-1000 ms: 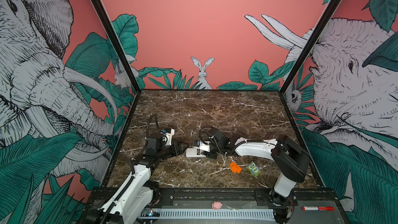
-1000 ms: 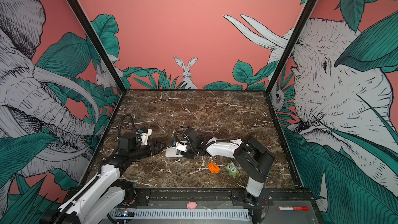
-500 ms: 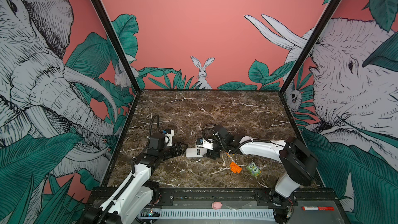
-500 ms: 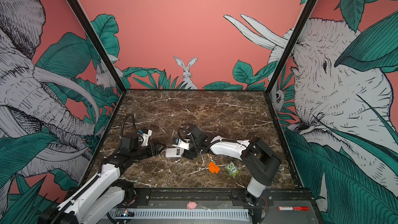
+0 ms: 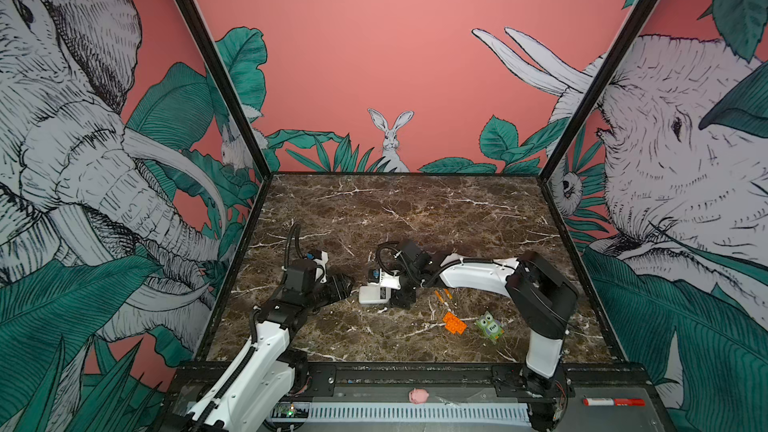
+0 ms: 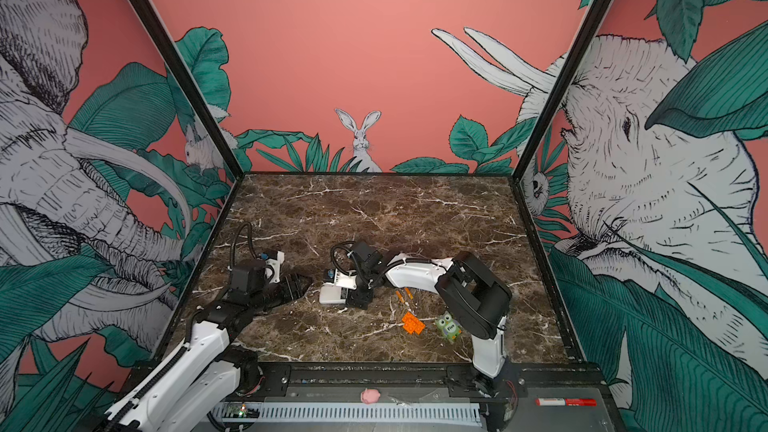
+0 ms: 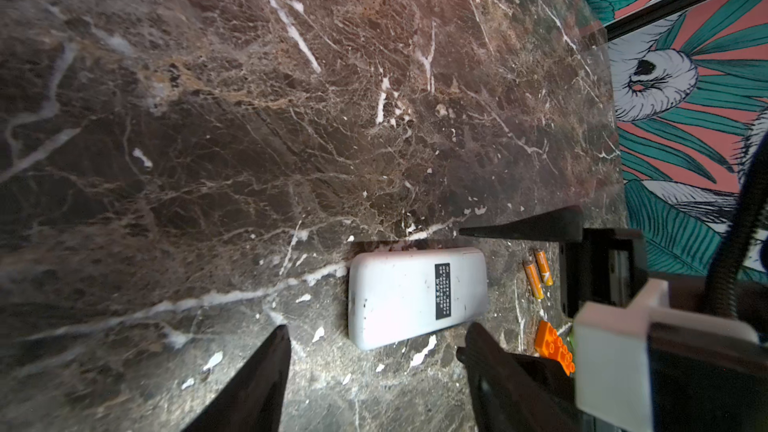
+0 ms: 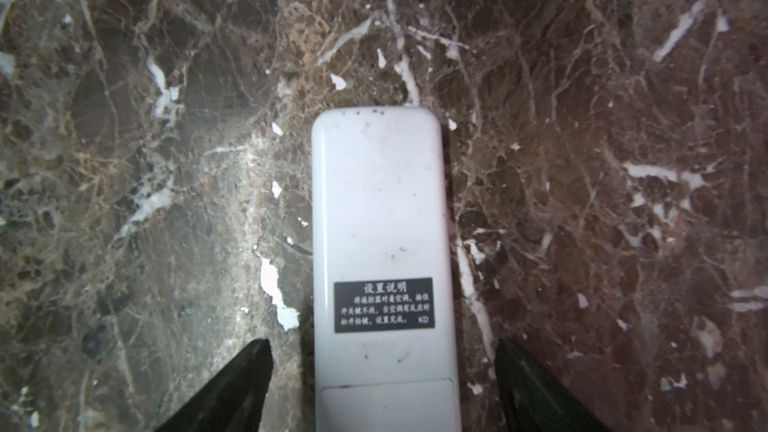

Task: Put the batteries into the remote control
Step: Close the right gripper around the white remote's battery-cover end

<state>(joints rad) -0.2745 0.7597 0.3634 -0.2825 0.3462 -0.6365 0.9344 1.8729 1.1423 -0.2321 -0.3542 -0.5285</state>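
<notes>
The remote control (image 5: 369, 295) (image 6: 330, 295) lies flat on the marble table, white back and black label up (image 8: 380, 209) (image 7: 415, 295). My right gripper (image 8: 382, 347) (image 5: 401, 297) (image 6: 359, 297) is open and straddles the remote's battery-cover end, with a gap between each finger and the remote's sides. My left gripper (image 7: 374, 330) (image 5: 344, 284) (image 6: 300, 284) is open and empty just left of the remote, not touching it. Two orange batteries (image 5: 442, 295) (image 6: 404, 296) (image 7: 536, 276) lie side by side on the table right of the right gripper.
An orange studded brick (image 5: 454, 323) (image 6: 412, 323) and a green owl toy (image 5: 490, 326) (image 6: 449, 327) sit near the front right. The enclosure's walls bound the table. A pink item (image 5: 417, 396) and a red marker (image 5: 613, 402) lie on the front rail.
My right gripper's jaws have spread wide apart around the remote, which now lies free on the table. The left gripper has hardly moved.
</notes>
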